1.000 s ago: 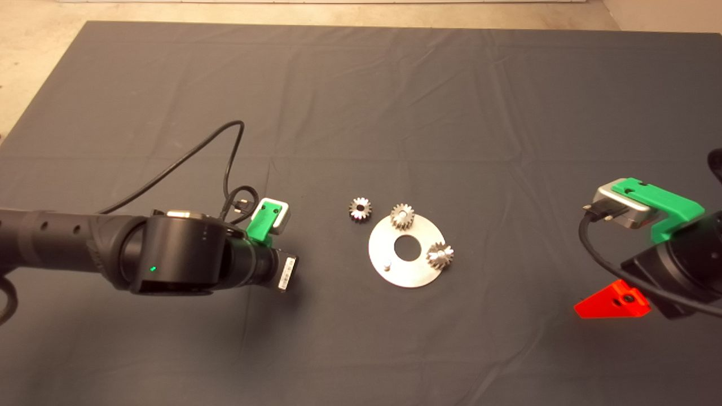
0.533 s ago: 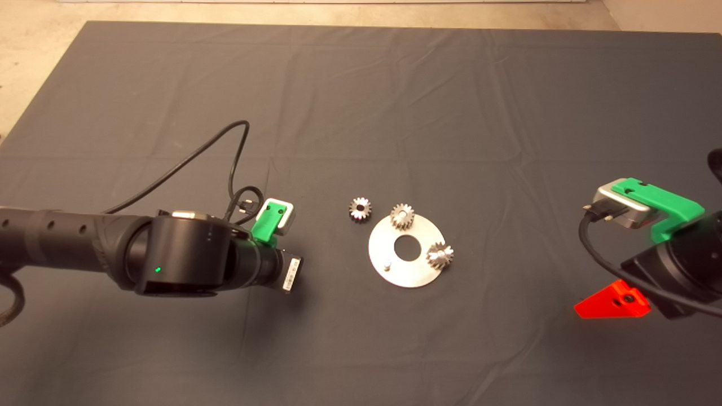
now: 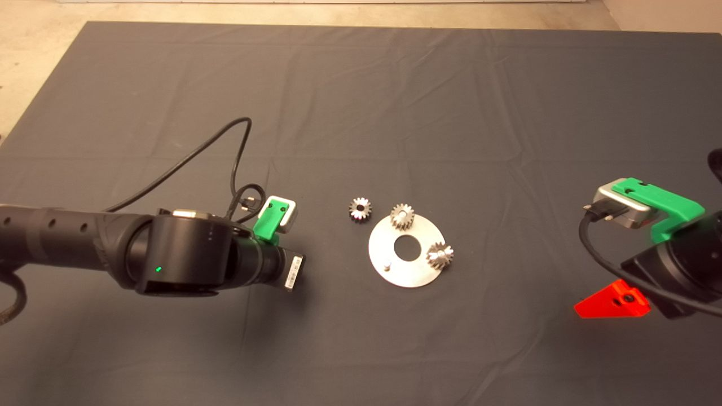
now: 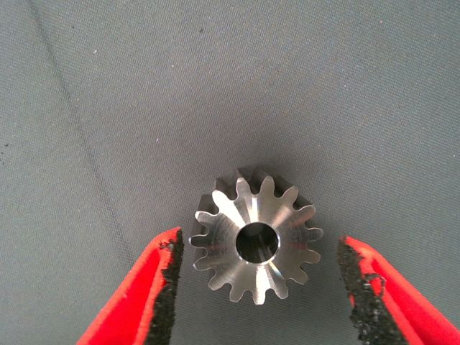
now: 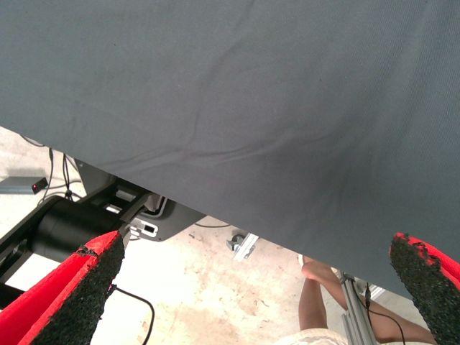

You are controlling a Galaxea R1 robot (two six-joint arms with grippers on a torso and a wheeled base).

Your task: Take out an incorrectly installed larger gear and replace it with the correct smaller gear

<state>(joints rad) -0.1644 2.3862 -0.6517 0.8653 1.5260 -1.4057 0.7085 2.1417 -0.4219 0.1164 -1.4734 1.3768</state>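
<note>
Head view: the left arm reaches in over the dark mat (image 3: 451,101), its wrist covering the left pincer and whatever lies under it. Beyond the tip of that arm, out on the mat, a flat round metal plate (image 3: 414,273) lies with a hole in its middle. A smaller gear (image 3: 440,255) sits on the side of the plate farthest from the left pincer. A short-toothed gear (image 3: 403,216) sits on another part of the plate's edge, and a small bare peg (image 3: 387,265) stands on the side nearest the pincer. A loose short-toothed gear (image 3: 360,209) lies on the mat just beside the plate, between it and the left arm.

Left wrist view: the left pincer (image 4: 262,248) is open and pointing straight down. The larger gear (image 4: 257,233) lies flat on the mat between its two red fingers (image 4: 154,280), with a gap on each side.

The right pincer (image 5: 262,251) is parked well apart at the mat's edge, open wide and holding nothing. Past its fingers lie the floor and a person's leg (image 5: 316,302).
</note>
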